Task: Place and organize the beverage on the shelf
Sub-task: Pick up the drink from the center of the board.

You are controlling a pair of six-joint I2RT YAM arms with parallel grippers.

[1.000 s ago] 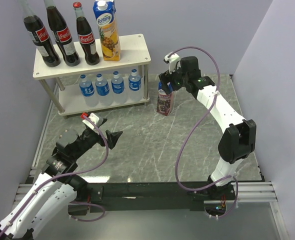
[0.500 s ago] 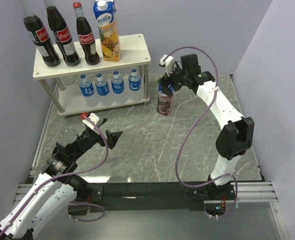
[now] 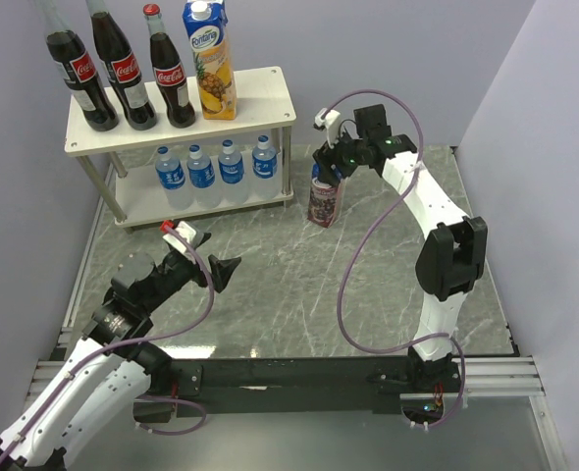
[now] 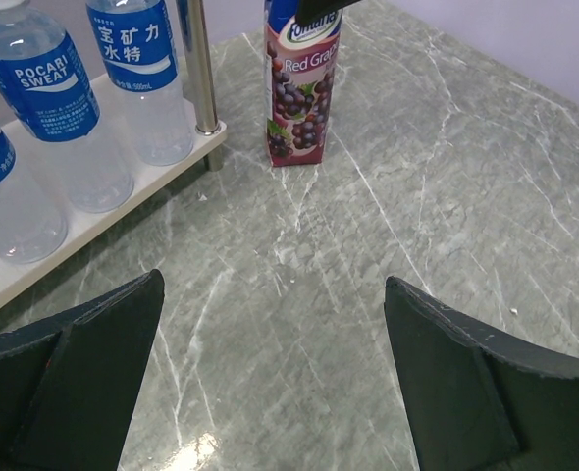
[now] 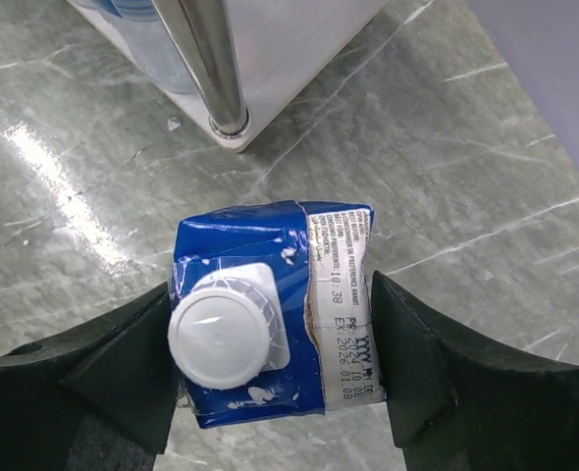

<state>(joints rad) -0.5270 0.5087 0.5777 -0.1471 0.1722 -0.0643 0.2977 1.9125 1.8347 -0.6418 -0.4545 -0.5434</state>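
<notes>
The purple juice carton stands on the marble table just right of the shelf. My right gripper is over its top, and in the right wrist view its fingers press both sides of the blue carton top with the white cap. Three cola bottles and the yellow juice carton stand on the top board. Several water bottles stand on the lower board. My left gripper is open and empty, high over the table; its wrist view shows the purple carton ahead.
The shelf's front right metal leg stands close beside the carton and also shows in the left wrist view. Pale purple walls close in the table at the back and both sides. The top board has bare room right of the yellow carton.
My right wrist has turned and settled over the purple carton's top, its arm swinging slightly. The carton and my left arm have stayed where they were.
</notes>
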